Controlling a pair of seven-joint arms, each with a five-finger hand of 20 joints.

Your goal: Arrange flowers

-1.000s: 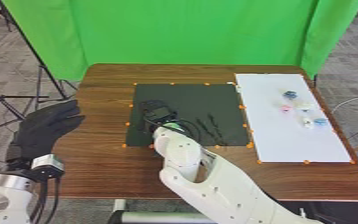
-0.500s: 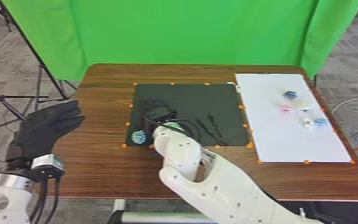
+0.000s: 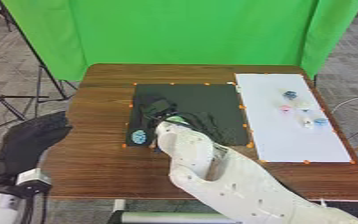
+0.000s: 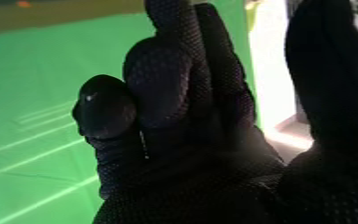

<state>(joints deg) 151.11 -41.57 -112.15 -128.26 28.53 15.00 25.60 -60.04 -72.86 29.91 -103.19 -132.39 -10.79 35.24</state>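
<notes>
Now a light blue flower (image 3: pixel 139 136) has come into sight at the black mat's (image 3: pixel 213 93) near left corner, probably laid down. The right hand's (image 3: pixel 160 106) fingers rest together, thumb apart, clasping nothing; its likely exit is over the mat's far edge, clear of flowers (image 3: pixel 304 106) rightward.

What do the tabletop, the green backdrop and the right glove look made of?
Tabletop: brown wood or wood-look laminate, smooth, with streaky grain. Backdrop: probably matte cloth, hanging in folds. Right hand's glove: likely knitted fabric, mostly matte, with a fine mesh texture.
</notes>
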